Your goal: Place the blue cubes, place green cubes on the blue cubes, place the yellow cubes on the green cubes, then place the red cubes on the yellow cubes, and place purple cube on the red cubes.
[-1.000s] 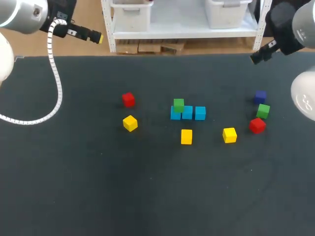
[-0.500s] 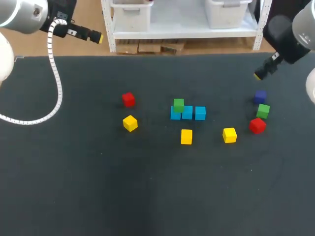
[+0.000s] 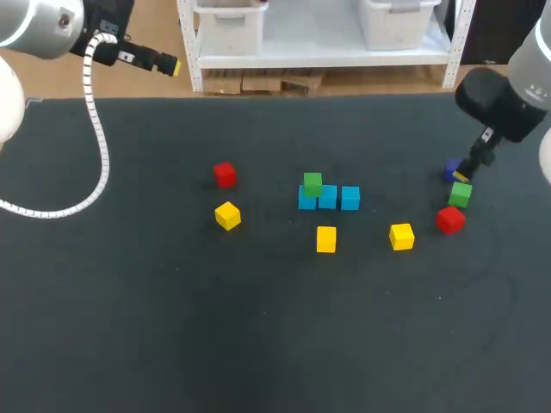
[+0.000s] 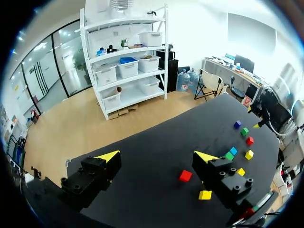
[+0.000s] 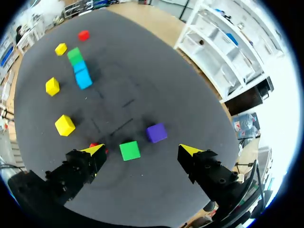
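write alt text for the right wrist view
The right hand is open above a black table, with a green cube seen between its yellow-tipped fingers and a purple cube just ahead. Farther ahead lie yellow cubes, a row of blue cubes with another green cube at its far end, and a red cube.

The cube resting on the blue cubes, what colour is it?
A green cube, clearest in the head view.

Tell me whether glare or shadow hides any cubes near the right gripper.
Head view: no glare on the table; the right gripper covers part of the purple cube. Right wrist view: that cube and the green cube are evenly lit, with soft shadows only.
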Available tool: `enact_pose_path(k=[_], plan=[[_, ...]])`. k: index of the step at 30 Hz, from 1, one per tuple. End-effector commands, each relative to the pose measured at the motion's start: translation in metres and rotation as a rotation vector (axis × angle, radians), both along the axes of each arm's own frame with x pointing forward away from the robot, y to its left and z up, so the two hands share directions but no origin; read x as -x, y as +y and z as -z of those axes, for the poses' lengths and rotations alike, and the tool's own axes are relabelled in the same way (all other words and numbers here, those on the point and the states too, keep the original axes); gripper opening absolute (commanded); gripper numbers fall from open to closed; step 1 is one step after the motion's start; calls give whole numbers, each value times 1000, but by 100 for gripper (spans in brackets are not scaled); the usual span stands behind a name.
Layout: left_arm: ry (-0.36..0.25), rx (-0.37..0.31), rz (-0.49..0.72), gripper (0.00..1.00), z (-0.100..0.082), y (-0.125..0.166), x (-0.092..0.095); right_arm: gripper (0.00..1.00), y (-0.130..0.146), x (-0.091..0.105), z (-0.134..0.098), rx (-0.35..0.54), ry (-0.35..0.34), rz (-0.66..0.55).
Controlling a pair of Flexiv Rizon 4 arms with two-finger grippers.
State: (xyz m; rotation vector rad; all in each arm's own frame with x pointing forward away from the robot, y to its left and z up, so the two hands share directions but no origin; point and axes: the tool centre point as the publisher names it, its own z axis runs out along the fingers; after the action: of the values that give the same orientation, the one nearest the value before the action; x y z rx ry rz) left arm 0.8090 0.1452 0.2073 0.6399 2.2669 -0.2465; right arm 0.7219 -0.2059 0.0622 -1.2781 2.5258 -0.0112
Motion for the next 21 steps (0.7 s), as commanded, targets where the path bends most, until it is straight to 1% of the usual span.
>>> enact_pose_path(k=[1,9,15,21], plan=[[0,0,-2,100,0,0,-1,100,7,3,10,-1,15,-4],[0,0,-2,100,0,0,-1,100,0,5,29,46,45,-18],[0,0,-2,100,0,0,-1,100,-8,5,39,55,72,1],[0,0,-2,100,0,0,-1,100,-10,4,49,41,87,12]])
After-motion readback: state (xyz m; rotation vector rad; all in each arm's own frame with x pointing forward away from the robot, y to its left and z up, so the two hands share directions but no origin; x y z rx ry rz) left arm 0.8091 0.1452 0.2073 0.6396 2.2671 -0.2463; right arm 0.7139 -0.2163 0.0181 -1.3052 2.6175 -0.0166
